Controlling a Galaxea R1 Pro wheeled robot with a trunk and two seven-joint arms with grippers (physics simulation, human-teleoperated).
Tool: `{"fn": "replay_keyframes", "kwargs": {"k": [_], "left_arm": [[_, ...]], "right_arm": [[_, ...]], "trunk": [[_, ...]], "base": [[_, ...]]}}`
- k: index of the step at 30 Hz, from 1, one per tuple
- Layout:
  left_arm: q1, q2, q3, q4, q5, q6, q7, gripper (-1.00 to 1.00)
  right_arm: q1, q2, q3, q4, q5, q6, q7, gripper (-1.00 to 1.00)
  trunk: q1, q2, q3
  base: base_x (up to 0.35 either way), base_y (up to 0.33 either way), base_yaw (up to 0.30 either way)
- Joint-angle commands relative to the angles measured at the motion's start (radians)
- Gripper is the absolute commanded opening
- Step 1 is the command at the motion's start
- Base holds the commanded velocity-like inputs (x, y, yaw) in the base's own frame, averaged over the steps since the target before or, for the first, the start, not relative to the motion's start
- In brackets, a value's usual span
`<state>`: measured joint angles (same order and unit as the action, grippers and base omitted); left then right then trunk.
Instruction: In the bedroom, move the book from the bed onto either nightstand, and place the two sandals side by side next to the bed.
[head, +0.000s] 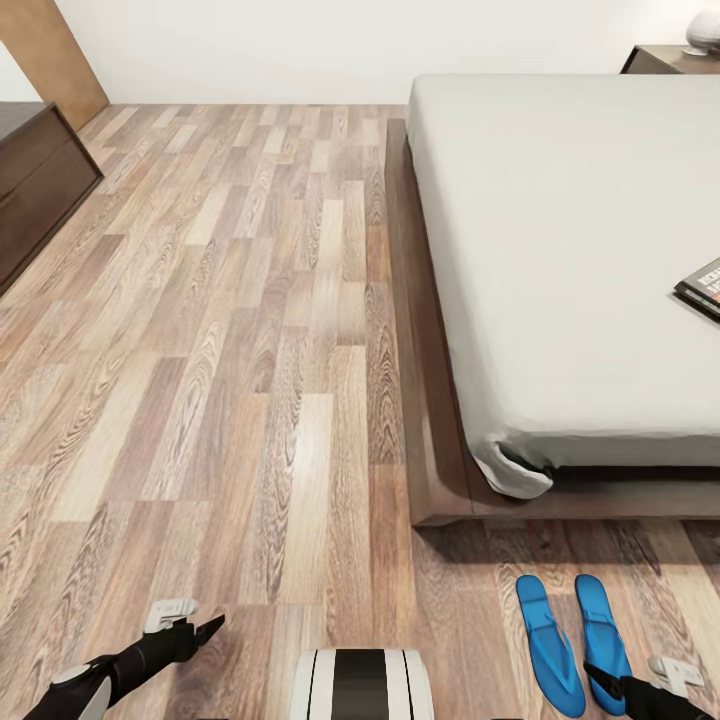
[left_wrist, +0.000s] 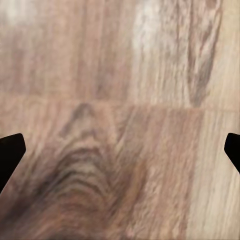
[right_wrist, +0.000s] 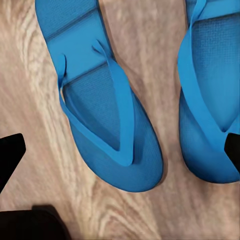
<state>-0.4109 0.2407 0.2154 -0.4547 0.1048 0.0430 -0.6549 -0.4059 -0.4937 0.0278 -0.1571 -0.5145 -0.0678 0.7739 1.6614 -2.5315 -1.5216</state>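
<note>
Book (head: 703, 287) lies flat on bed (head: 560, 250) at right edge of head frame, partly cut off by it, well apart from both arms. Judged: thin paperback, light, bendy, cover prob slick; best pinched at an edge overhanging nothing, so may need sliding toward mattress edge first. Nightstand (head: 660, 58) w/ lamp base sits upper right, behind bed's far corner. Two sandals (head: 572, 645) lie side by side on wood floor (head: 250, 350) at lower right, just off bed's foot-end frame; judged light, floppy foam, grip by strap or sole rim. Right gripper (right_wrist: 120, 150) hovers over them, jaws spread wide, nothing held; one sandal's toe sits between the tips in wrist view. Left gripper (left_wrist: 120, 150) released too, over bare planks. Room: broad open floor left of bed; dark bench (head: 35, 180) upper left, well clear.
</note>
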Motion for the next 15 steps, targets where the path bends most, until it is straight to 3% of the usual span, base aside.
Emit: {"fn": "replay_keyframes", "kwargs": {"k": [1,7,15], "left_arm": [[0.000,-0.001,0.003,0.002,0.006,0.004,-0.005,1.00],[0.000,-0.003,0.002,0.024,0.006,0.002,0.000,1.00],[0.000,-0.007,0.003,0.027,0.004,0.001,0.001,1.00]], "right_arm": [[-0.001,-0.001,0.003,0.002,-0.001,-0.006,0.003,1.00],[-0.001,-0.001,0.003,0.008,-0.001,-0.012,0.001,1.00],[-0.001,0.005,0.004,0.044,-0.001,-0.015,-0.006,1.00]], "trunk": [[0.000,0.000,-0.001],[0.000,0.000,-0.001],[-0.004,0.002,0.030]], "base": [[0.000,0.000,0.000],[0.000,0.000,0.000],[0.000,0.000,0.000]]}}
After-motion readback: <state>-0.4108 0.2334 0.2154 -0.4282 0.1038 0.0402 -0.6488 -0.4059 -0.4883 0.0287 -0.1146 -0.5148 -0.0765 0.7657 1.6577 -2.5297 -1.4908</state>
